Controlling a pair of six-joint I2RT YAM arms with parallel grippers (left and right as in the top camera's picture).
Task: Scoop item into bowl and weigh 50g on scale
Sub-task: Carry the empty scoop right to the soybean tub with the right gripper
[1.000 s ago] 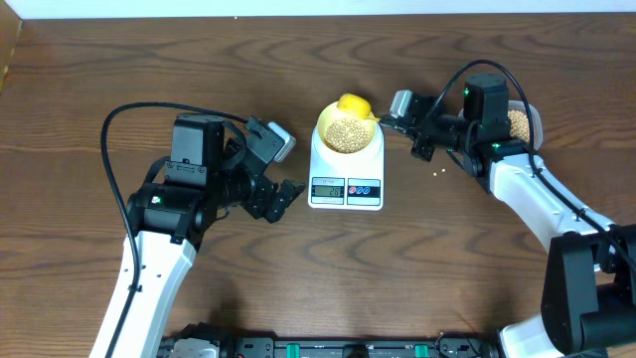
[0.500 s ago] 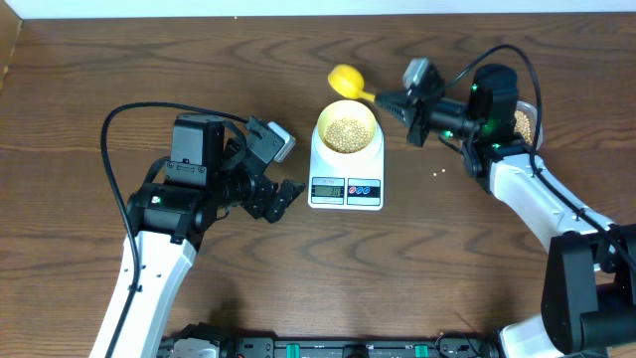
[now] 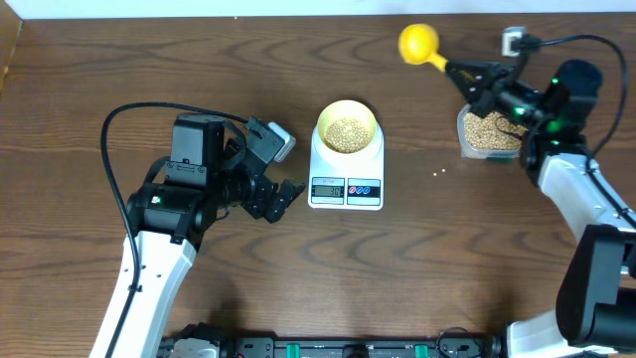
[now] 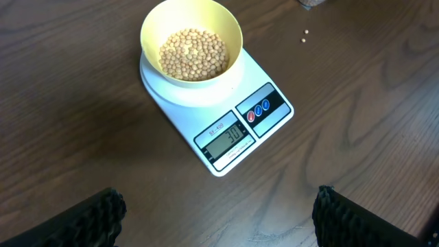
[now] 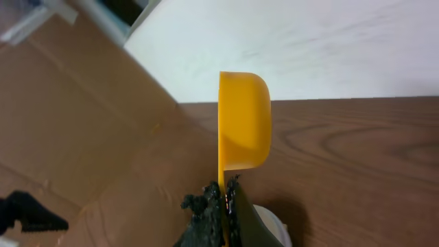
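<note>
Refilling seemed the step in hand: right claw (image 3: 459,72), clamped on the yellow scoop (image 3: 418,42) at upper right, next needed a partial dip into the nearby tub (image 3: 489,131), since the bowl (image 4: 151,31) of beans (image 4: 193,53) sat on the scale (image 4: 195,115) at centre reading about 30, and the left claw (image 3: 283,196) hung apart.

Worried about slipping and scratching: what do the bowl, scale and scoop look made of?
The bowl looks plastic: pale yellow, smooth matte wall, no glaze glints. The scale seems to have a white moulded plastic shell: rounded corners, flat printed button panel. The scoop is likely plastic too: bright uniform yellow, thin even wall, soft sheen.
</note>
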